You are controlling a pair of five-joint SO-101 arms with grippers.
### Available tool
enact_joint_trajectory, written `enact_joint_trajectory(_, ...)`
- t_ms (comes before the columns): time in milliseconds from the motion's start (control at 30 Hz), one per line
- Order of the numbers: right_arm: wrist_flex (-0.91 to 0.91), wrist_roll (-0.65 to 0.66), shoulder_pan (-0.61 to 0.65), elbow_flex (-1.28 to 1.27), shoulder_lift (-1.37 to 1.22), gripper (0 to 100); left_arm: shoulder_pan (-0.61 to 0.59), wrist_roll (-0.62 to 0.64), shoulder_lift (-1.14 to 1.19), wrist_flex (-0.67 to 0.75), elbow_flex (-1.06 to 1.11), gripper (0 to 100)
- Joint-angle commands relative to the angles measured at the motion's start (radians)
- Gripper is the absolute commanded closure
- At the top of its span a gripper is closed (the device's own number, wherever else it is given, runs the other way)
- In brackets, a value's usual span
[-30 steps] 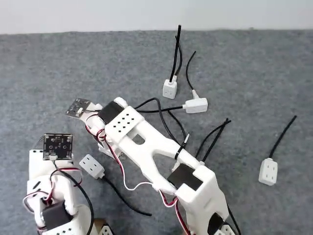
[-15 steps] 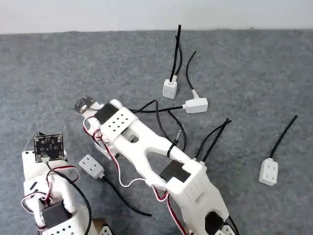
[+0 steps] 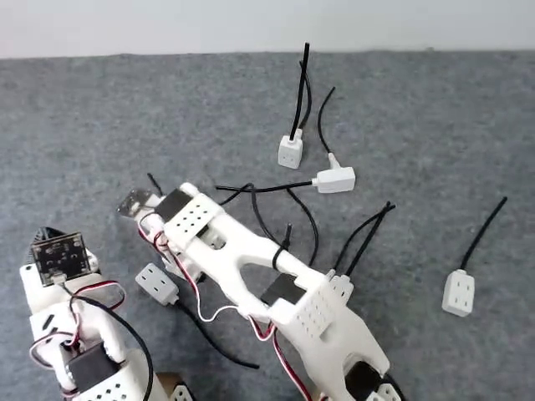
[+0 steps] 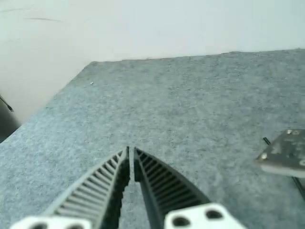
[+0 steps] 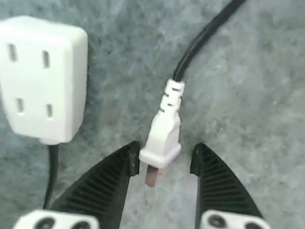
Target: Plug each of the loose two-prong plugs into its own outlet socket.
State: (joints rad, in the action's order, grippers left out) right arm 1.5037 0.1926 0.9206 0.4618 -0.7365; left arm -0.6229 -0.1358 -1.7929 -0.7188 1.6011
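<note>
One plug (image 5: 162,138) sitting between the right gripper's (image 5: 166,160) spread fingers
Prongs point back at the gripper, cord runs away from it, outlet (image 5: 43,76) just off one finger's side; the left gripper (image 4: 131,155) is clenched on nothing.

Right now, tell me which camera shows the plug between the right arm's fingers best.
The right wrist view: the plug lies on the carpet between the open fingers, one prong showing. In the high view the right arm hides it; the left wrist view looks across carpet elsewhere.
</note>
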Motion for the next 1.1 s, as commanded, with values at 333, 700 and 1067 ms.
enact_joint_trajectory(333,-0.131,0.048,0.007,0.049,-0.027,81.5,-0.006,0.020,-0.003,0.032,-0.002,99)
enact_joint_trajectory(700,-0.122,0.083,0.005,0.044,-0.047,99.1,-0.006,0.020,-0.003,0.035,0.001,99)
enact_joint_trajectory(1067,-0.107,0.087,-0.047,0.043,-0.047,99.1,0.026,0.015,-0.003,0.117,0.047,99)
